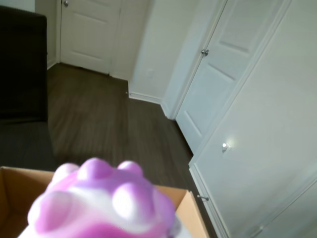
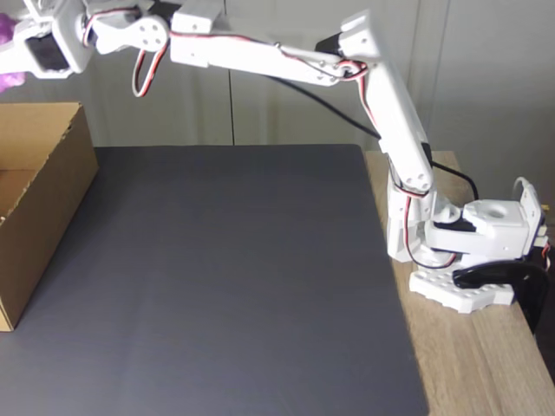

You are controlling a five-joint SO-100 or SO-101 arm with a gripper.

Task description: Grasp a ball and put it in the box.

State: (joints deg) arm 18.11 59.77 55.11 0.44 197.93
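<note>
Across the bottom of the wrist view, the ball [image 1: 101, 201] is sitting very close to the lens, blurred, showing pink and purple rounded knobs over a white band. Behind and below it, the box [image 1: 190, 210] is showing its brown cardboard rim and part of its inner wall, so the ball is lying over the box opening in this view. The fingers are not distinguishable here. Beyond the box, a dark wood floor [image 1: 94, 119] is running back to white doors [image 1: 223, 64] with round knobs, and a dark piece of furniture [image 1: 22, 64] is standing at the left.

Moving to the fixed view, the white arm [image 2: 381, 113] is rising from its base [image 2: 468, 277] at the right edge of the dark mat [image 2: 234, 277], on a wooden table [image 2: 468, 364], and is reaching fully leftward at the top of the frame. The gripper [image 2: 10, 61] is cut by the left edge, above the open box [image 2: 43, 199] standing at the left side of the mat. A small purple patch of the ball [image 2: 7, 81] is showing at the gripper, clear of the box rim. How far the jaws are parted cannot be told from this view, although the ball is being held aloft at the gripper with nothing beneath it.
</note>
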